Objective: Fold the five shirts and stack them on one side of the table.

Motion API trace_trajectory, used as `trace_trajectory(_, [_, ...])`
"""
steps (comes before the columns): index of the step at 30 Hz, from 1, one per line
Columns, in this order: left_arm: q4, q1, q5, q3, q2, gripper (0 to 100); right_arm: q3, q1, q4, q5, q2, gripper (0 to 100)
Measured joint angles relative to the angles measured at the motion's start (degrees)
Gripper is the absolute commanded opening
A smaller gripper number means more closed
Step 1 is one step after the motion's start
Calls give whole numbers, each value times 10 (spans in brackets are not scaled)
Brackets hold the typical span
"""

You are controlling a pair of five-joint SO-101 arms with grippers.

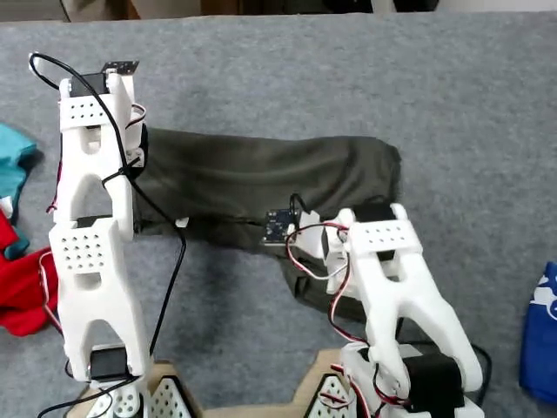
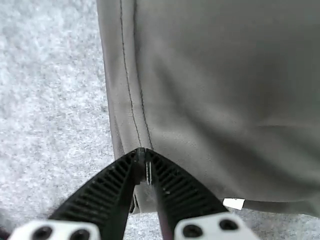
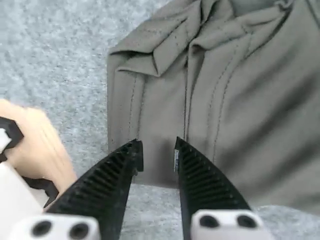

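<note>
Wrist view: left fingers (image 2: 112,190) shut empty over olive shirt (image 2: 215,100); high: olive shirt (image 1: 22,300).

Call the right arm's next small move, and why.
Probably close the right gripper on the edge of the olive shirt lying between its open jaws. The left gripper looks shut empty over the hem, so this pinch would give a first hold for a fold.
</note>
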Motion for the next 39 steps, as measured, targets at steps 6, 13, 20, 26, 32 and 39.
trace_trajectory(6, [0, -4, -7, 0, 0, 20, 7, 0, -17, 2, 0, 118])
trace_trajectory(13, [0, -4, -7, 0, 0, 20, 1, 0, -38, 2, 0, 118])
trace_trajectory(20, [-10, -11, -7, 0, 0, 20, 30, 0, -119, 2, 0, 118])
trace_trajectory(26, [-11, -13, -7, 2, 0, 20, 61, -1, -142, 2, 0, 118])
trace_trajectory(32, [-11, -14, -7, 2, 0, 20, 69, -1, -147, 2, -1, 116])
trace_trajectory(39, [-11, -14, -7, 2, 0, 20, 96, 3, -207, 2, -3, 39])
